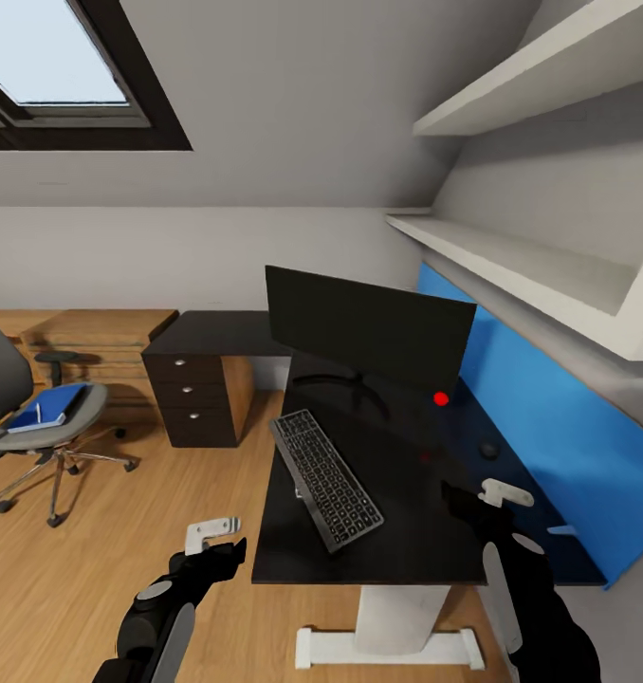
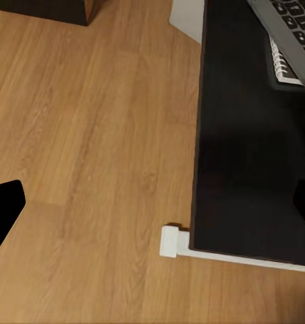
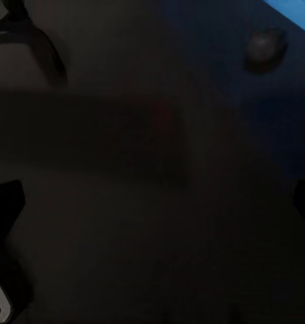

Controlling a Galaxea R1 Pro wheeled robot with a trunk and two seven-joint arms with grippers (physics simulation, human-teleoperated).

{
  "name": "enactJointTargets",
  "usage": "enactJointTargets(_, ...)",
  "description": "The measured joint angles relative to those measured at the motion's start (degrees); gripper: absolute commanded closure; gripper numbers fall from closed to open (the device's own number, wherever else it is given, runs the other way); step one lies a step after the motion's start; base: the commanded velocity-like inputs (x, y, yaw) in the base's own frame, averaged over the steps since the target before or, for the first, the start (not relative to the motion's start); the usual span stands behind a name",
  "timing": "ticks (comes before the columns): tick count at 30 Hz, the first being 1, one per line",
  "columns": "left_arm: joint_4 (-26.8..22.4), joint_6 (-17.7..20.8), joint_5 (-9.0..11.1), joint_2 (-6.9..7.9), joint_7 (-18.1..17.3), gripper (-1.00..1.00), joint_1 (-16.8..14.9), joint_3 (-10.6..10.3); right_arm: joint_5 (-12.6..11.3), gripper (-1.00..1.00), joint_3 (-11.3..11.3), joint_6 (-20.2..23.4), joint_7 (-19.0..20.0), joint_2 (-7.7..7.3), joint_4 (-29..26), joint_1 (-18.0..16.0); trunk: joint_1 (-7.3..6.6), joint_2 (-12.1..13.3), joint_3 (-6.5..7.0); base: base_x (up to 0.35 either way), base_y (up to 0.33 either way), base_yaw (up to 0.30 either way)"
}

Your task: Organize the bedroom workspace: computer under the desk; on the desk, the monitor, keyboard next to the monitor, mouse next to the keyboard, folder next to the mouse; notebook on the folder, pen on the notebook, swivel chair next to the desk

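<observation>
Mouse [image 1: 489, 451] sits at centre right, just above your right gripper [image 1: 492, 495], nearer than the left; both grippers' jaws apart.

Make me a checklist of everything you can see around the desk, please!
Surface: desk, glossy black top.
Job's things: monitor upright on desk; keyboard lying slanted in front of it; mouse near the blue wall panel; folder lying on swivel chair seat.
Clutter: nothing seen.
Grippers: left gripper over floor, right gripper over desk; both look empty.
Cables: nothing seen.
Surroundings: wooden floor, drawer unit, wall shelves, skylight.
</observation>
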Motion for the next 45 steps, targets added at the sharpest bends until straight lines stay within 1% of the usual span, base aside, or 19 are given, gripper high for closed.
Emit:
enactJointTargets(13,-0.1,0.0,0.0,0.0,0.0,-1.0,0.0,0.0,0.0,-1.0,0.0,0.0,0.1,0.0,-0.1,0.0,0.01,0.0,0.0,0.252,-0.145,0.0)
enactJointTargets(31,-0.7,0.0,0.0,0.17,0.0,-1.0,0.0,0.1,0.0,-1.0,0.0,-0.1,-0.1,0.08,-0.1,0.0,0.03,0.0,0.0,0.022,-0.018,0.0)
enactJointTargets(32,-0.9,0.0,0.1,0.17,0.0,-1.0,0.0,0.1,0.0,-1.0,0.0,-0.1,-0.1,0.08,-0.1,0.0,0.03,0.0,0.0,0.225,0.0,0.0)
enactJointTargets(33,-2.1,0.1,0.1,0.21,0.0,-1.0,0.0,0.1,0.0,-1.0,0.0,-0.2,-0.1,0.07,0.0,0.0,0.01,0.0,0.0,0.244,0.0,0.0)
enactJointTargets(39,-2.5,0.1,0.2,0.25,0.0,-1.0,0.1,0.2,0.0,-1.0,0.0,-0.2,0.0,0.03,0.0,0.0,0.0,0.0,0.0,0.265,0.0,0.0)
enactJointTargets(45,-2.5,0.1,0.2,0.26,0.0,-1.0,0.1,0.1,0.0,-1.0,0.0,-0.2,0.0,0.06,0.1,0.0,0.02,0.0,0.0,0.129,-0.005,0.0)
